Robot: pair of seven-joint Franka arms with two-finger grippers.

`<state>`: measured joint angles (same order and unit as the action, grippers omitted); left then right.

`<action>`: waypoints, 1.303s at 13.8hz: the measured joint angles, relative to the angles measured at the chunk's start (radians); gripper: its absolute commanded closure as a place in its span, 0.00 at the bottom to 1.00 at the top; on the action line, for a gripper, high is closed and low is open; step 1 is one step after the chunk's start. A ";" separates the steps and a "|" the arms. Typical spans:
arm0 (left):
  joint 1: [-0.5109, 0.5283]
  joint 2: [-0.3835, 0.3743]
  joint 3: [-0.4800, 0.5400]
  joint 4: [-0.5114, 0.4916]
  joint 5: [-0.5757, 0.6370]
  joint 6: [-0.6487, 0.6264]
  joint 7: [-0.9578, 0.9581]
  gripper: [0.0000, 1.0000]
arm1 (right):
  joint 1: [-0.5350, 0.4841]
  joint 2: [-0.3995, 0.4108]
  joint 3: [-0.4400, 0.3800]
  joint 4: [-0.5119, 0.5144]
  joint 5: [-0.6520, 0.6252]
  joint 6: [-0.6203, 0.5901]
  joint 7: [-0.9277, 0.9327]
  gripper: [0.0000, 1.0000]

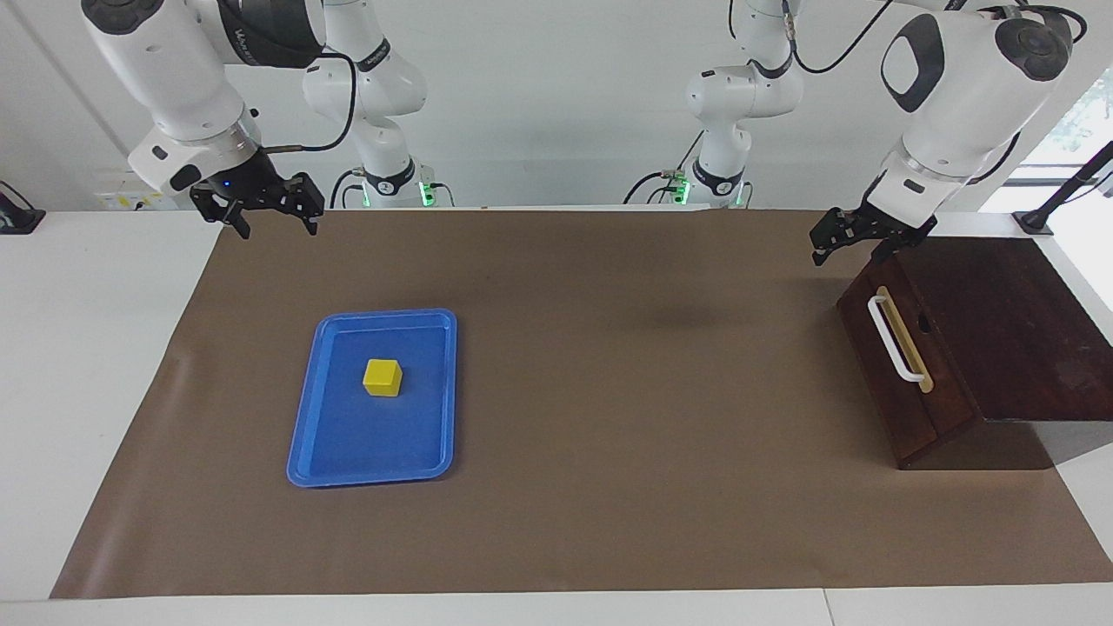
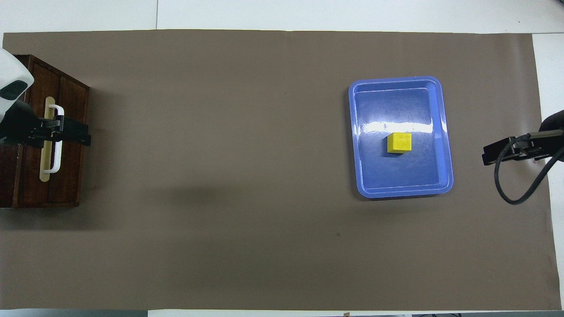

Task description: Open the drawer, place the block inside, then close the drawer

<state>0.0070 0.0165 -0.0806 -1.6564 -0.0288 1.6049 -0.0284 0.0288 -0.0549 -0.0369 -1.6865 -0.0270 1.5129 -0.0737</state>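
Block (image 1: 383, 376) in blue tray (image 1: 304, 435), drawer (image 1: 900, 356) shut, no legible labels

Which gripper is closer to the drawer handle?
Left. The left gripper hangs open by the wooden box's upper corner, just above the white handle. The right gripper waits open at the other end.

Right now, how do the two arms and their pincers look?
Both arms have glossy white rounded shells with black joint bands, and black cables run along them. The right pincer and the left pincer are black and angular. Green lights glow at both bases.
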 measured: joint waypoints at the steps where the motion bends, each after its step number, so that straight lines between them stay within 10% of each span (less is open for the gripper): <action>1: 0.000 0.000 0.000 0.000 0.000 0.000 0.000 0.00 | -0.001 0.000 0.000 0.000 0.000 0.000 0.000 0.00; 18: -0.007 0.003 -0.023 -0.074 0.225 0.125 0.017 0.00 | -0.007 0.000 -0.007 -0.002 0.000 0.000 0.000 0.00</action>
<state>0.0001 0.0200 -0.1041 -1.7304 0.1958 1.7297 -0.0112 0.0218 -0.0553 -0.0440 -1.6883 -0.0270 1.5125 -0.0737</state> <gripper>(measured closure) 0.000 0.000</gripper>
